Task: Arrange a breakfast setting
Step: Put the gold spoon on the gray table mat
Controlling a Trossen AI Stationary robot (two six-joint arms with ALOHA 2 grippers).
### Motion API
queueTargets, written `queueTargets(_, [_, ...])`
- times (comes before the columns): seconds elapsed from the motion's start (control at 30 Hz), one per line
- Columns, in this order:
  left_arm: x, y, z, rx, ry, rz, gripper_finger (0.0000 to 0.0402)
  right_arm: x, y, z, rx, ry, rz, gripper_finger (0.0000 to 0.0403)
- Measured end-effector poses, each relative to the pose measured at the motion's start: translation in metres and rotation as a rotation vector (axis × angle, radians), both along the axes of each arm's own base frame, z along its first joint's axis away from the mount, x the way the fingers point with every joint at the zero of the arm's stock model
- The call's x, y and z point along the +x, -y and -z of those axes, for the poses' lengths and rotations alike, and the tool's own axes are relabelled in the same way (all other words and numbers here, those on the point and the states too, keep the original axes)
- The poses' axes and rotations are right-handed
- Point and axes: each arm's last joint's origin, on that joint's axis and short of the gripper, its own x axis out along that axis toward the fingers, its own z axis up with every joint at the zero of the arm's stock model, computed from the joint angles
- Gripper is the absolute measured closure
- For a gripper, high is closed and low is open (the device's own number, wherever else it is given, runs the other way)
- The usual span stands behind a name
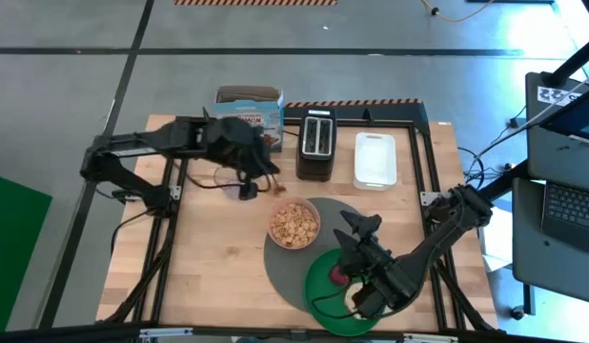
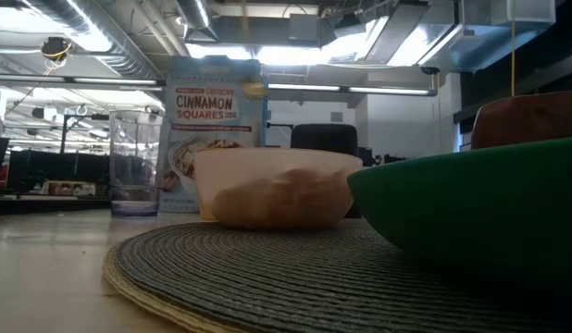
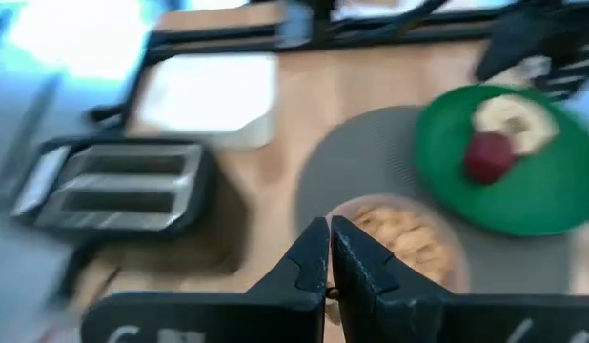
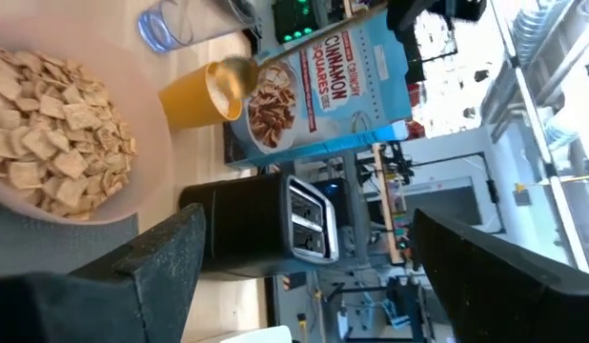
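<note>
Left gripper (image 3: 328, 250) pinched shut, holding a spoon, back-left near black toaster (image 1: 315, 145); cereal-filled translucent pinkish bowl (image 1: 294, 224) sits ahead toward grey placemat (image 1: 280, 267); right gripper (image 4: 304, 262) spread wide, empty, over green plate (image 1: 323, 295).

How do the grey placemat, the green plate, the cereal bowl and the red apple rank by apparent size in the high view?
1. Grey placemat, largest, though plate and bowl cover part of it.
2. Green plate, partly hidden by the right arm.
3. Bowl of cereal.
4. Red apple, smallest, only partly visible.
</note>
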Motion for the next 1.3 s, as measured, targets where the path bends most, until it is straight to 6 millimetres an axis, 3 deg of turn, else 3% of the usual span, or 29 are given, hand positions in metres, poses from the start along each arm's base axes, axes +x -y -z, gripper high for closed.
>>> queueTargets(0.13, [0.026,-0.010,0.016,-0.101,0.005,0.147,0.0400,-0.014,-0.008,-0.009,0.029,0.013,-0.043,0.0062])
queueTargets(0.3, [0.072,-0.026,0.051,-0.221,0.015,0.269,0.0400,-0.031,-0.021,-0.015,0.033,0.036,-0.109,0.0062])
queueTargets(0.47, [0.107,-0.055,0.086,-0.371,0.081,0.405,0.0400,-0.043,-0.032,-0.016,0.011,0.028,-0.168,0.0062])
queueTargets(0.6, [0.121,-0.080,0.105,-0.448,0.127,0.430,0.0400,-0.049,-0.039,-0.015,0.001,0.024,-0.199,0.0062])
queueTargets(0.73, [0.124,-0.090,0.111,-0.490,0.161,0.479,0.0400,-0.052,-0.038,-0.003,-0.073,0.019,-0.211,0.0062])
queueTargets(0.9, [0.125,-0.076,0.100,-0.451,0.192,0.524,0.0400,-0.050,-0.026,0.026,-0.177,0.032,-0.192,0.0062])
queueTargets(1.07, [0.123,-0.041,0.089,-0.261,0.188,0.547,0.0400,-0.039,-0.006,0.044,-0.173,-0.074,-0.113,0.0062])
queueTargets(1.2, [0.120,-0.014,0.080,-0.229,0.184,0.581,0.0400,-0.029,0.004,0.047,-0.311,-0.308,-0.139,0.0071])
queueTargets(1.3, [0.116,-0.009,0.075,-0.303,0.168,0.581,0.0400,-0.021,0.009,0.047,-0.492,-0.501,-0.201,0.0093])
